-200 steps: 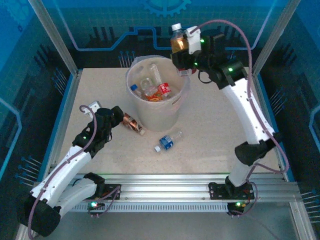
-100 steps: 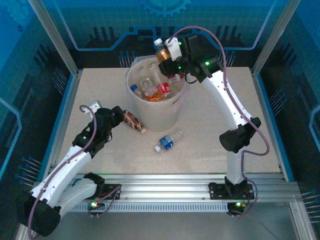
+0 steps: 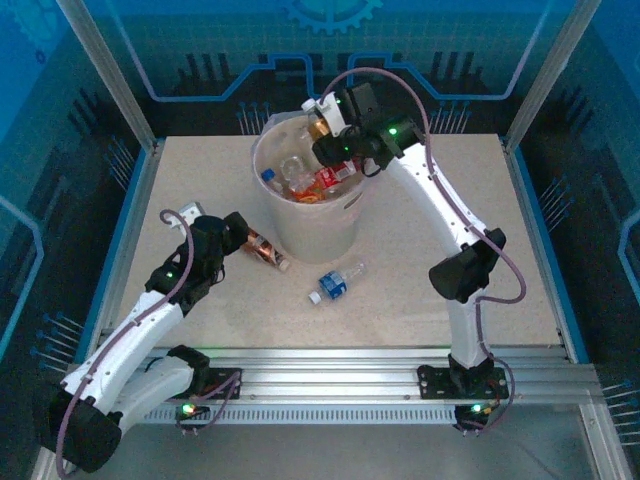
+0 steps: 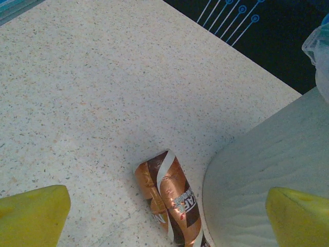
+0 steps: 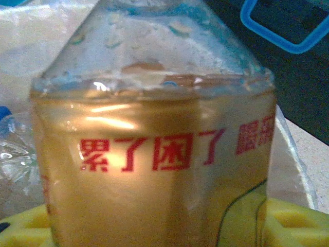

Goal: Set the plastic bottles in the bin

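The bin, a white bucket, stands mid-table with several plastic bottles inside. My right gripper hangs over its far rim, shut on an amber bottle with red characters on it, which sits between the yellow pads. A brown-labelled bottle lies on the table against the bin's left side. My left gripper is just left of it, and its open yellow fingers straddle that bottle without touching it. A blue-labelled bottle lies in front of the bin.
The bin wall rises close to the right of my left gripper. Aluminium frame posts and blue panels enclose the speckled table.
My right arm has swung left with the amber bottle, from right of the bin to over its far rim, and lower. The left arm has stayed put.
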Available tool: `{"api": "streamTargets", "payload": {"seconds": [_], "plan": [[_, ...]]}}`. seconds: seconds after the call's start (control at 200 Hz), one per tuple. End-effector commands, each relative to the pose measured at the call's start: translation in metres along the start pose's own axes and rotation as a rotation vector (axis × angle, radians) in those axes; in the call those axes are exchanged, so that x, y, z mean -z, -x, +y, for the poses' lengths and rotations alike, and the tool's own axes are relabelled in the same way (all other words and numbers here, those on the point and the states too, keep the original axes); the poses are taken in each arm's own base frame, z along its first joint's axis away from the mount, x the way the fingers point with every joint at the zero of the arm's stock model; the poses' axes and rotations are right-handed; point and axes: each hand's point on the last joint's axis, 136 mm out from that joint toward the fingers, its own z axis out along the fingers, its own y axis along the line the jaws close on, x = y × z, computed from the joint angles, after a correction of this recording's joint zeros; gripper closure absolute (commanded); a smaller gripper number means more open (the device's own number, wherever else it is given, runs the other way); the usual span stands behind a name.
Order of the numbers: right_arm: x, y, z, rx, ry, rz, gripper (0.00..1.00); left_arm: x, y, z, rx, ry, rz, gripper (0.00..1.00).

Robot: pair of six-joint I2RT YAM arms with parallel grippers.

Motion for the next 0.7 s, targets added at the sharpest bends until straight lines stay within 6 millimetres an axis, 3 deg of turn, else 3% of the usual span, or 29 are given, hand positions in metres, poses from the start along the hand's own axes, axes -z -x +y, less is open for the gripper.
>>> {"api": "streamTargets", "payload": {"seconds": [0.0, 0.19, 0.43, 0.695], "plan": [[-0.002, -0.006, -0.004, -0.003, -0.045, 0.029, 0.40, 0.000, 0.006, -0.002, 0.029, -0.006, -0.015, 0.01], [-0.005, -0.014, -0.010, -0.013, -0.082, 0.058, 0.23, 0.000, 0.006, -0.001, 0.024, -0.003, -0.013, 0.01], [0.014, 0.001, -0.012, -0.019, -0.082, 0.001, 0.06, 0.001, 0.006, -0.002, 0.024, -0.004, -0.013, 0.01], [0.030, 0.021, -0.012, -0.030, -0.070, -0.075, 0.09, 0.001, 0.008, -0.002, 0.018, -0.003, -0.015, 0.01]]}}
